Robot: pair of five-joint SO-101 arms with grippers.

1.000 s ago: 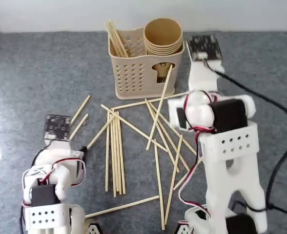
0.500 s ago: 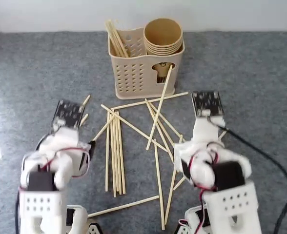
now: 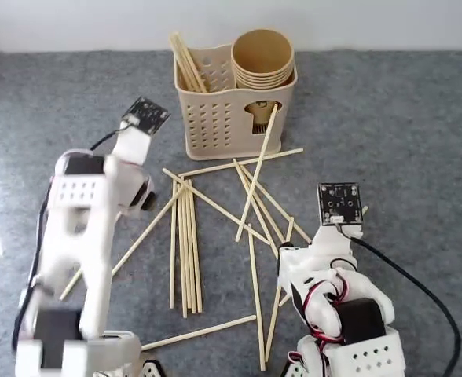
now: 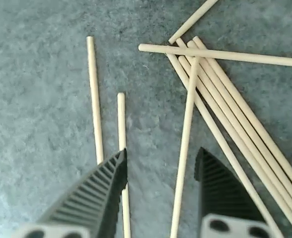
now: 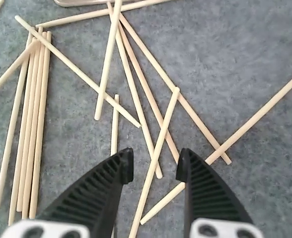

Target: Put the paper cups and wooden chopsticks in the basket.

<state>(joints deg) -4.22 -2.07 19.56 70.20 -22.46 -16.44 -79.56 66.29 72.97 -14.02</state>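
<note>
Swapping arms rn. On the high view I'm seeing the right arm (image 3: 337, 290) pulling back from the basket (image 3: 215, 126) to its own side, while the left arm (image 3: 82, 212) is swinging fwd over the left edge of the loose chopsticks (image 3: 185, 243).

Desk: Meaning what for the task?

Me: Cups look done, I'm judging. The paper cups (image 3: 262, 55) are sitting stacked in the basket's right compartment, w/ a few stored sticks (image 3: 185, 59) standing in the left one. Most of the rest are lying scattered on the table (image 3: 419, 141) in front, and one leaning stick (image 3: 264, 149) is propping on the basket wall. So I'm reading this as the left arm's turn for a pick.

Desk: Left wrist?

Me: The left gripper (image 4: 162, 152) is hanging wide apart, pointing down, w/ a single stick (image 4: 188, 124) running up between the jaws and two strays (image 4: 95, 99) lying just beside one jaw. Can't tell if it's touching anything.

Desk: Right wrist?

Me: The right gripper (image 5: 155, 152) is gaping too, carrying nothing and hovering over a crossing stick (image 5: 166, 124) that's passing under its gap.
</note>
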